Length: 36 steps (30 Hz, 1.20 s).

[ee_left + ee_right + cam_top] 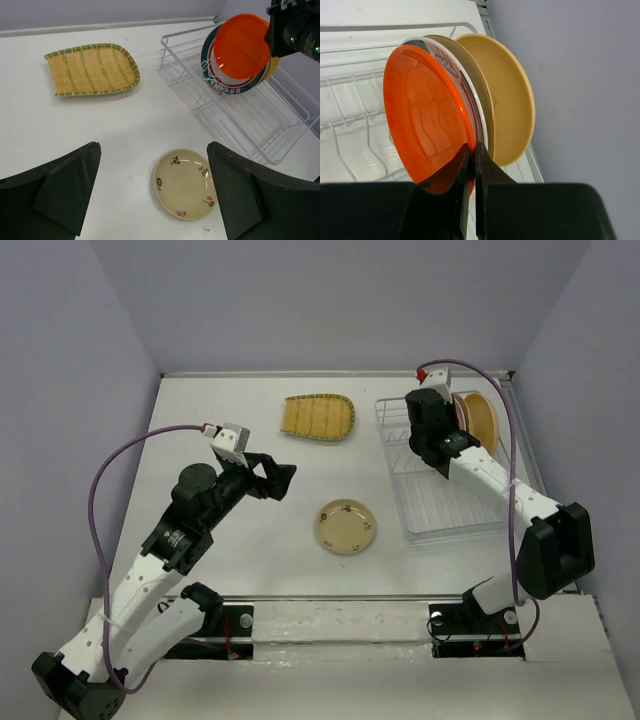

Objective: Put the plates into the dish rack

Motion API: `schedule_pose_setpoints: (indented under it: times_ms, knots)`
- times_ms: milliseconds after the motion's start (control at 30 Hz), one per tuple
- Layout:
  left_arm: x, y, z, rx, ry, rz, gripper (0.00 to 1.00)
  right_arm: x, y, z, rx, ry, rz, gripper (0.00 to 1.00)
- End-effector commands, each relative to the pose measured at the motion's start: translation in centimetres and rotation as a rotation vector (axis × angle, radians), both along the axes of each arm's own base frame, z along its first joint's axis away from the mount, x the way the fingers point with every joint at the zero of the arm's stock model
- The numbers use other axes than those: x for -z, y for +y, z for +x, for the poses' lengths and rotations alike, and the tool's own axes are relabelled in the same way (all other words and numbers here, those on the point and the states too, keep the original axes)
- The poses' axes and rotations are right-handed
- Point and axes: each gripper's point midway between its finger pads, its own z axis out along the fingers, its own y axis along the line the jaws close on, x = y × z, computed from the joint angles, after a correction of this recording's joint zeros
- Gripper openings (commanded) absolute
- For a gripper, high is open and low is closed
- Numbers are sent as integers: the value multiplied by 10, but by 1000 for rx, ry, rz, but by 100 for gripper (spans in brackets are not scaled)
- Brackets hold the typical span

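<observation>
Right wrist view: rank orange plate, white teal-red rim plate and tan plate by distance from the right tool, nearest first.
1. orange plate: frontmost, its rim pinched in the right tool.
2. white teal-red rim plate: just behind the orange one.
3. tan plate: rearmost of the three.

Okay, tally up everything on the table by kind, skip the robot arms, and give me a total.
Round plates: 5 (orange plate, teal-rimmed white plate, olive-looking plate, tan plate, beige patterned plate)
Oblong yellow-green plate: 1
Dish rack: 1
Total: 7
</observation>
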Motion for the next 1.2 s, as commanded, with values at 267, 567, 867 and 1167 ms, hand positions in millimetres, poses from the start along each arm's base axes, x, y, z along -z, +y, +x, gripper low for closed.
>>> schedule_pose_setpoints:
  times_ms: [267, 567, 867, 1167]
  knots:
    - [12, -20, 10, 64, 70, 16, 99, -39, -14, 4, 49, -71, -21, 7]
    - [46, -48, 2, 165, 192, 24, 99, 9, 4, 18, 1, -1, 55, 7]
    - [97, -80, -12, 216, 369, 116, 99, 11, 18, 25, -41, -24, 146, 22]
    - [153, -74, -19, 83, 546, 10, 93, -14, 33, 8, -133, -112, 330, 48]
